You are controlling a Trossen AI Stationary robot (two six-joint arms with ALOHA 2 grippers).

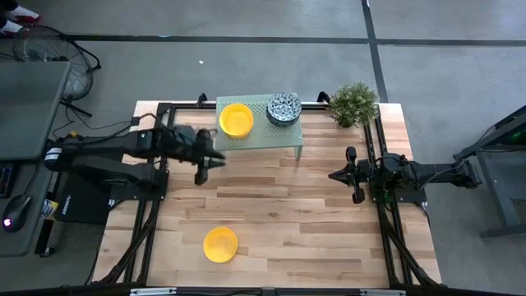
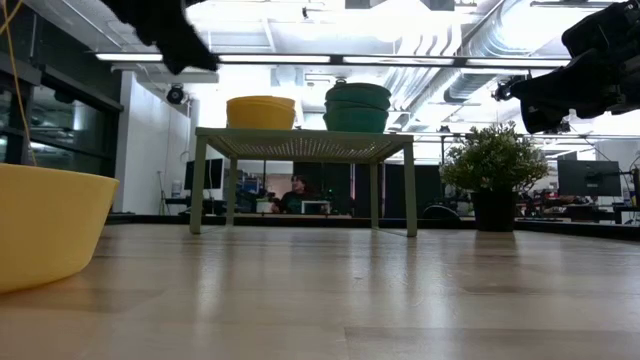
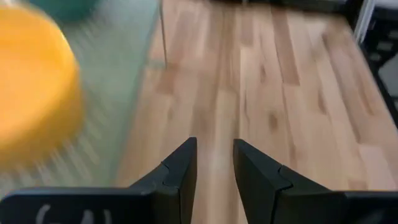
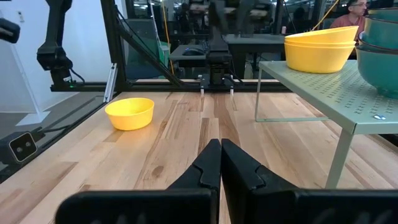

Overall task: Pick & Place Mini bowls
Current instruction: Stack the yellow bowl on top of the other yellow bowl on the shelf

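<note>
While stacked bowls (image 1: 237, 120) hide their count, left gripper (image 1: 202, 174) gapes empty — right gripper (image 1: 357, 196) clenched.

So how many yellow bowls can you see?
2 places: one yellow bowl alone on the table's near side, and a yellow stack on the green rack, at least two, maybe more nested inside.

Yellow bowl stack (image 3: 34, 87) blurred, cut off in left wrist view

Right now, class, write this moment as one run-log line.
left gripper: open, empty, beside rack | right gripper: shut, waiting | yellow bowl stack, patterned stack on rack | one yellow bowl on table
</note>
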